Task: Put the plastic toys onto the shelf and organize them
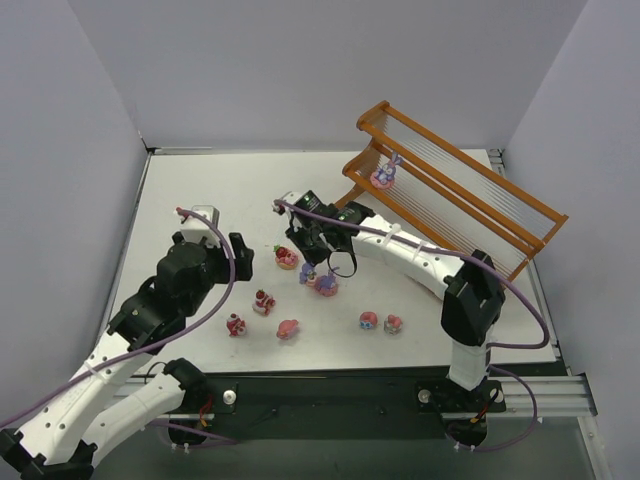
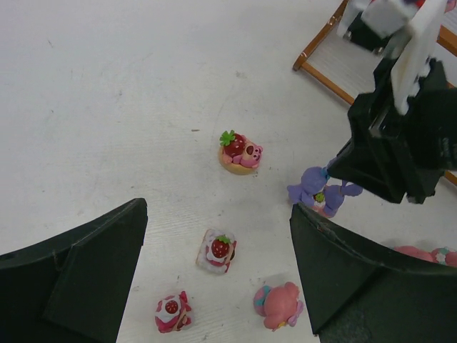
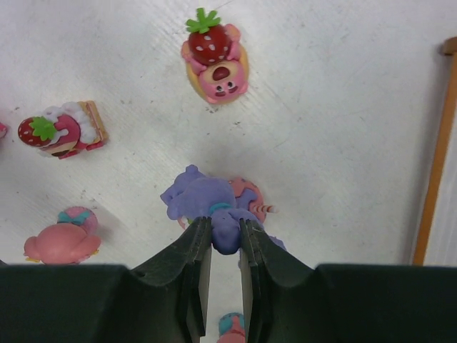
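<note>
Right gripper [image 3: 225, 246] is pinched narrow on the purple plastic figurine [image 3: 207, 200] with the small cake, near bench centre in the top view. The fingers bite a purple lobe at its 6 o'clock in the right wrist view. Can't tell if that's an ear or a limb, or whether it's off the white bench [image 1: 200, 190].

Left gripper [image 2: 218, 236] hangs wide with nothing between its fingers, at 9 o'clock of the right one.

Orange-brown wooden stepped shelf [image 1: 450, 195] sits at the bench's 2 o'clock. One purple-and-pink toy [image 1: 385, 175] is on it, near its 10 o'clock end.

Loose around the held piece, right wrist view:
- strawberry-topped pink bear tart [image 3: 214, 61] at 12 o'clock
- strawberry cake slice [image 3: 61, 128] at 10 o'clock
- round pink toy [image 3: 63, 239] at 9 o'clock

My read on handling: light, rigid, glossy plastic, probably slippery. A grip on a thin lobe may let it pivot; across the body just above the base looks safer. The shelf rods are thin with gaps between them, so the base needs to land flat across them or the figurine tips.
</note>
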Robot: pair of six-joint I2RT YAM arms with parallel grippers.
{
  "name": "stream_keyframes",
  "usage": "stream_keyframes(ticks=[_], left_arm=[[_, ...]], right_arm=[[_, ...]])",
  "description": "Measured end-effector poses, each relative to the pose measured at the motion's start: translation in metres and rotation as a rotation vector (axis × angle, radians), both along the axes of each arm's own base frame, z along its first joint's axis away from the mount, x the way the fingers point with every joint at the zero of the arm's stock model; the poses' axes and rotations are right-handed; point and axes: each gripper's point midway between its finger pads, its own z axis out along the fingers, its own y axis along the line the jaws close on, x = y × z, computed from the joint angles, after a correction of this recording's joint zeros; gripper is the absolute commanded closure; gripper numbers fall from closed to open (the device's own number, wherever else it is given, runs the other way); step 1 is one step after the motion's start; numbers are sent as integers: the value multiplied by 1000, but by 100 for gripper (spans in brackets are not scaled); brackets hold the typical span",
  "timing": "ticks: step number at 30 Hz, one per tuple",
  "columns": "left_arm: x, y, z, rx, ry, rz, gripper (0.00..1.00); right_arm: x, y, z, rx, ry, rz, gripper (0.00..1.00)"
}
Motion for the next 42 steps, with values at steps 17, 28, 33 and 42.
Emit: stream_keyframes(ticks=[17,28,33,42], left_arm=[[8,-66,-28,-48,22,-285,9],[12,-73,-29,-39,12,-310,10],[12,-72,-27,-41,8,-310,10],[10,-70,-22,-48,-7,-308,9]], right_arm=[[22,-84,91,-53,17,-488,100],[53,-224,138,-176,-107,-873,100],[60,-254,160,-196,-184,-954,100],[62,-268,167,-240,-247,-1015,100]])
